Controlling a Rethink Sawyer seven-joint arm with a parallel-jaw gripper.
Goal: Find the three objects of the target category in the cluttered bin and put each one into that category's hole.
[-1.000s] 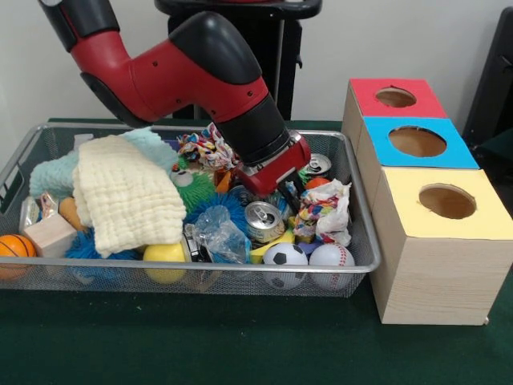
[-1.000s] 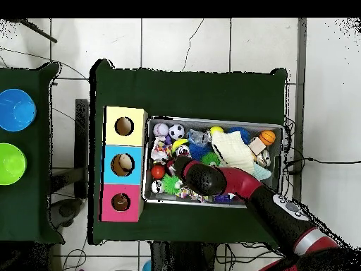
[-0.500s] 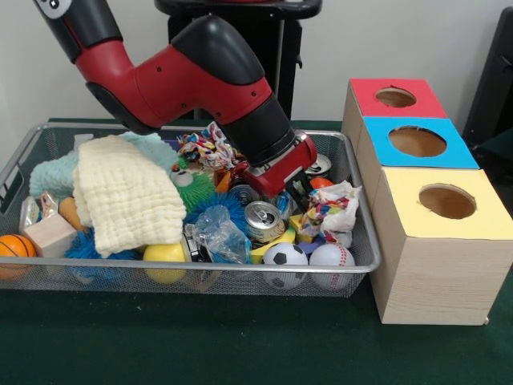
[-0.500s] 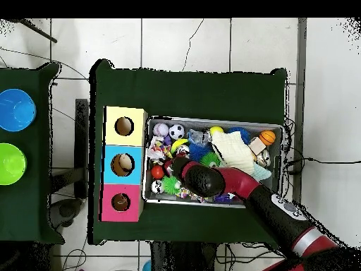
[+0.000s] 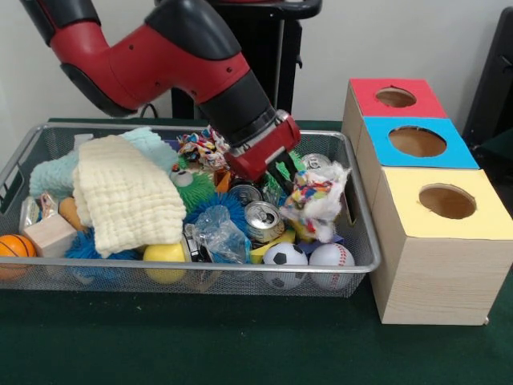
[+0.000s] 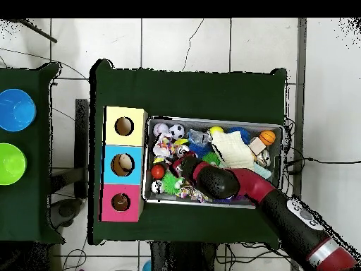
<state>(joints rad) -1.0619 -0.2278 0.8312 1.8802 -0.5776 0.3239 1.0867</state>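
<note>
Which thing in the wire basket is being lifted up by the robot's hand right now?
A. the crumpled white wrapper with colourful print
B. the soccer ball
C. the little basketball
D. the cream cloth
A: the crumpled wrapper hangs raised just below the hand, above the other items, while the soccer ball, cream cloth and basketball lie in the basket.
</note>
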